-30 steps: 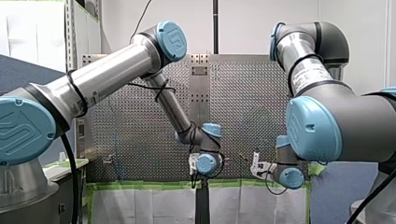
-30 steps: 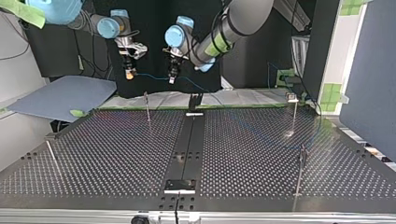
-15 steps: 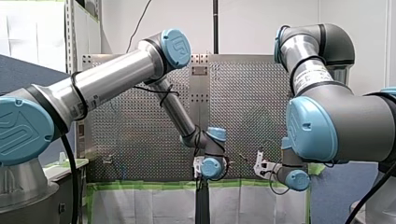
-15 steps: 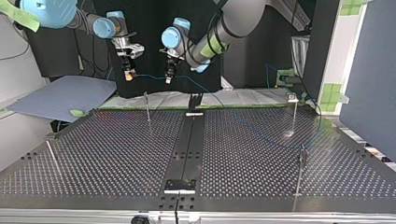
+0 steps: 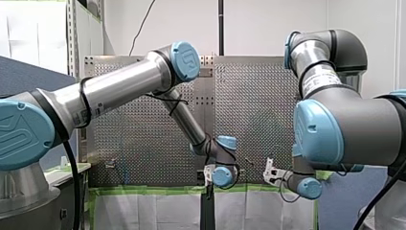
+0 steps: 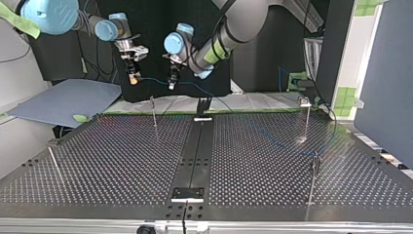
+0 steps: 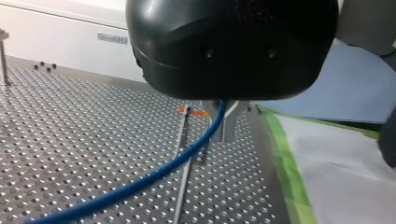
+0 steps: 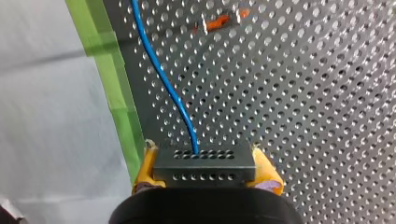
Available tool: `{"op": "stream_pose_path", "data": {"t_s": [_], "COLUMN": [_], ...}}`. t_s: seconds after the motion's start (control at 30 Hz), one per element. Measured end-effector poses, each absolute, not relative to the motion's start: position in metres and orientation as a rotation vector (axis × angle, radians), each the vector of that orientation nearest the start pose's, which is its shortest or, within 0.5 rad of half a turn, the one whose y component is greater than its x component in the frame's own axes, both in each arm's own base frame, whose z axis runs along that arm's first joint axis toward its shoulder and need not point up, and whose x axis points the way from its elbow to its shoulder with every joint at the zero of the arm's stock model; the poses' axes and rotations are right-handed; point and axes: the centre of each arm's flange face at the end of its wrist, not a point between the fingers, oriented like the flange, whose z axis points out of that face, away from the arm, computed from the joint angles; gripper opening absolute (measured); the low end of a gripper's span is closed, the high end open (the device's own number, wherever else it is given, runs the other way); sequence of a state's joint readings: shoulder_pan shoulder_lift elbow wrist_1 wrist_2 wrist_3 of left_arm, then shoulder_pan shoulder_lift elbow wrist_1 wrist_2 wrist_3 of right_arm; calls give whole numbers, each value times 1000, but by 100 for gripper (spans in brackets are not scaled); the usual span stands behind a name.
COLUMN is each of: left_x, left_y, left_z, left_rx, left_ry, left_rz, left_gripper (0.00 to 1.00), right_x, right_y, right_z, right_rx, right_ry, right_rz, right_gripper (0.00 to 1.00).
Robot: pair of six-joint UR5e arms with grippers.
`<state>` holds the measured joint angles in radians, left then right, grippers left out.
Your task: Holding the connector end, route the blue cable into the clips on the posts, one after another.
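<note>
Perforated table (image 6: 272, 161) lies below 2 arms. My right gripper (image 6: 132, 78) clamps the connector (image 8: 204, 167) between yellow pads. My left gripper (image 7: 225, 119) pinches the blue cable (image 7: 154, 175) nearby, above the arms' table edge. Cable looks light and floppy, so hold its rigid connector.

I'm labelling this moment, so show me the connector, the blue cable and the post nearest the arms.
connector (image 8: 204, 164): right wrist view, middle of its dark perforated face.
cable (image 7: 140, 179): left wrist view, midway along its visible run.
post (image 6: 154, 112): top view, middle of its shaft.
</note>
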<state>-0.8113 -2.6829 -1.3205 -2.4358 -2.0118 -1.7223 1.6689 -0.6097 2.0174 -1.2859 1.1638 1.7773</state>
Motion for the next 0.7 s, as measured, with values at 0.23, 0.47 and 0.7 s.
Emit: {"op": "stream_pose_path", "data": {"t_s": [0.23,0.47,0.7], "left_x": [438,447,464], "left_y": [-592,-598,-600], "left_z": [-52,-67,-60], "left_rx": [218,216,197], "left_ry": [1669,1674,1654], "left_rz": [-379,-389,-409], "left_gripper": [0,0,0], "right_x": [194,182,183], "right_y": [-485,-504,-518], "right_z": [-98,-95,-93], "right_rx": [1582,1564,1567], "right_ry": [-1241,-1232,-1221], "right_rz": [1658,1671,1678], "right_gripper": [0,0,0]}}
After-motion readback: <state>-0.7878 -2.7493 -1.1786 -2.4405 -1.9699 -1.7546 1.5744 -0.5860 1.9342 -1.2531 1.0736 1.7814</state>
